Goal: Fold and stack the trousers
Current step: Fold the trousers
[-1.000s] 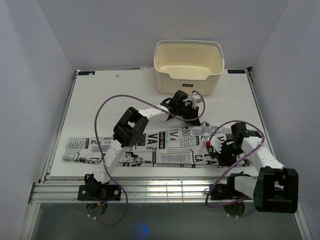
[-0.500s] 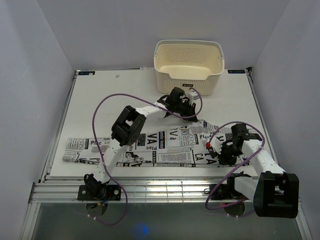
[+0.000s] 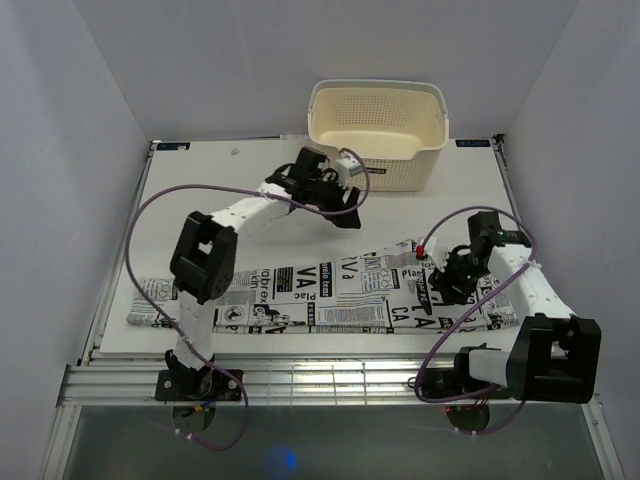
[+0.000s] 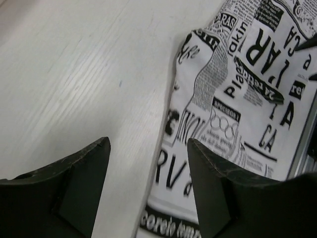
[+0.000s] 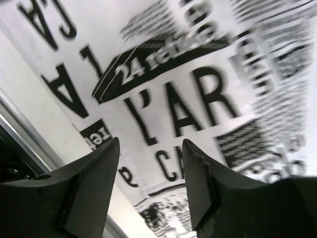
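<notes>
**Table:** white flat table top (image 3: 200, 200), carrying everything listed here.

**Trousers:** one long pair of soft white cloth trousers with black newspaper print (image 3: 330, 295). They lie flat in a long band well in front of the basket, reaching past it on both sides.
- Handling, judged: light, limp and not fragile. They are likely to sag and drag between holds, and the layers may slide apart.
- Best taken by pinching an edge or end corner through all layers, one claw at each corner.

**Basket:** cream perforated plastic basket (image 3: 400, 165), standing at the table's far edge.

**Left gripper** (image 4: 148, 143)**:** just in front of the basket's left corner, raised. Its jaws are spread wide and hold nothing.

**Right gripper** (image 5: 151, 143)**:** in front of the basket and to its right, over the trousers' right end. Its jaws are parted and empty.
</notes>
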### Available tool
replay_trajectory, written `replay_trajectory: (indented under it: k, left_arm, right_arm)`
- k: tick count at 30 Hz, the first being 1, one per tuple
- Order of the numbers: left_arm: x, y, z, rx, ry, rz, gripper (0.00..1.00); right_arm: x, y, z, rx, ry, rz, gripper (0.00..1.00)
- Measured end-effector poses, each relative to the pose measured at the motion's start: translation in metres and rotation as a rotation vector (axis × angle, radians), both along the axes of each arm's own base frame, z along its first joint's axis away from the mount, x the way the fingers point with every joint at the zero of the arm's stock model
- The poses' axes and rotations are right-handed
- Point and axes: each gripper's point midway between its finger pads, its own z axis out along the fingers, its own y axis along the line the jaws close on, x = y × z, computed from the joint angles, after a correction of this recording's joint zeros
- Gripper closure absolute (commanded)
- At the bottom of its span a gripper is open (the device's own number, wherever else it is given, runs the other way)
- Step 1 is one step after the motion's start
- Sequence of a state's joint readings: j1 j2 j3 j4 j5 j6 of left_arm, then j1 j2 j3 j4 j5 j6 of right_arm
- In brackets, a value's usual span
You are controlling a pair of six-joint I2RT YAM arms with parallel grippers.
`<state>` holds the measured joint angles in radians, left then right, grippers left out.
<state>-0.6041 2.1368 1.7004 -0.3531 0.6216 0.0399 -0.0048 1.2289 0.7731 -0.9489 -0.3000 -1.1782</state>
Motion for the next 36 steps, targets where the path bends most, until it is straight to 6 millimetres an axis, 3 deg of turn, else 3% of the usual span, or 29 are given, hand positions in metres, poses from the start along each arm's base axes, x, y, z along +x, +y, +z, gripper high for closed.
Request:
replay_trajectory:
  k: [2, 4, 6, 8, 10, 14, 16, 19, 25, 30, 33, 36]
  left_arm:
    - [-0.004, 0.045, 0.032, 0.008, -0.049, 0.049, 0.28]
    - [-0.021, 0.102, 0.057, 0.048, -0.087, 0.099, 0.32]
    - [-0.039, 0.152, 0.071, 0.093, -0.129, 0.148, 0.35]
    - [-0.064, 0.185, 0.07, 0.139, -0.151, 0.156, 0.38]
    - [-0.093, 0.205, 0.052, 0.196, -0.119, 0.131, 0.42]
    - [-0.161, 0.242, -0.018, 0.354, 0.058, 0.056, 0.51]
    - [-0.194, 0.263, -0.044, 0.428, 0.133, 0.035, 0.56]
    - [-0.218, 0.278, -0.048, 0.465, 0.122, 0.002, 0.58]
    - [-0.224, 0.282, -0.036, 0.448, -0.03, -0.067, 0.61]
    - [-0.237, 0.288, -0.052, 0.47, -0.03, -0.125, 0.65]
    - [-0.236, 0.289, -0.054, 0.475, -0.052, -0.145, 0.62]
    - [-0.229, 0.287, -0.051, 0.469, -0.1, -0.149, 0.61]
  right_arm:
    - [0.025, 0.008, 0.024, 0.045, -0.065, -0.017, 0.39]
    - [0.043, 0.018, 0.048, 0.107, -0.111, -0.039, 0.4]
    - [0.053, 0.031, 0.064, 0.167, -0.131, -0.047, 0.45]
    - [0.052, 0.045, 0.065, 0.212, -0.103, -0.05, 0.49]
    - [0.048, 0.055, 0.058, 0.228, -0.052, -0.053, 0.52]
    - [0.032, 0.07, 0.032, 0.228, 0.062, -0.063, 0.62]
    - [0.025, 0.077, 0.029, 0.237, 0.092, -0.061, 0.67]
    - [0.02, 0.097, 0.036, 0.271, 0.085, -0.017, 0.72]
    - [-0.014, 0.162, 0.055, 0.341, 0.054, 0.22, 0.76]
    - [-0.037, 0.202, 0.044, 0.342, 0.072, 0.334, 0.8]
    - [-0.023, 0.216, 0.034, 0.312, 0.119, 0.276, 0.82]
    - [0.01, 0.242, 0.036, 0.325, 0.106, 0.224, 0.82]
